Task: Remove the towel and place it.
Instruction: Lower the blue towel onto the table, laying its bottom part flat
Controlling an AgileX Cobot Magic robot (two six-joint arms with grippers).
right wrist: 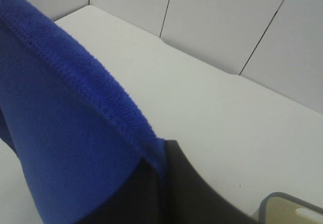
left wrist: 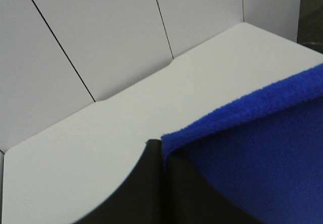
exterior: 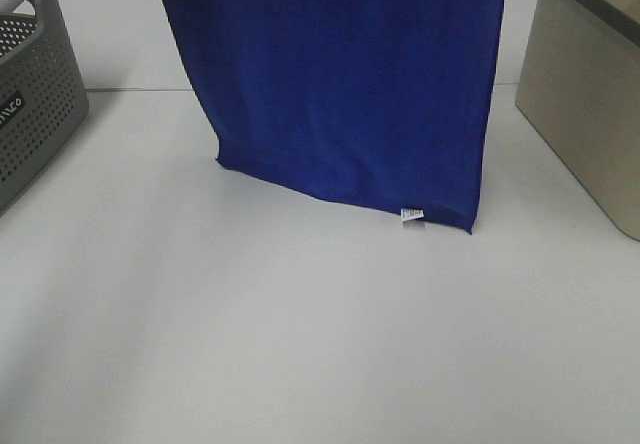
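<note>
The towel [exterior: 340,84] is a deep blue cloth hanging spread out like a curtain over the middle of the white table [exterior: 300,344]. Its lower edge, with a small white tag [exterior: 412,213], hangs above the tabletop. The top edge and both grippers lie above the exterior high view. In the left wrist view my left gripper [left wrist: 161,153] is shut on one upper corner of the towel [left wrist: 262,148]. The right wrist view shows my right gripper [right wrist: 162,168] shut on the other upper corner of the towel [right wrist: 60,133], its hem stretched taut.
A grey perforated basket [exterior: 30,94] stands at the table's left edge. At the right stands a beige bin [exterior: 590,94], whose corner also shows in the right wrist view as a beige bin [right wrist: 292,209]. White panelled walls rise behind the table.
</note>
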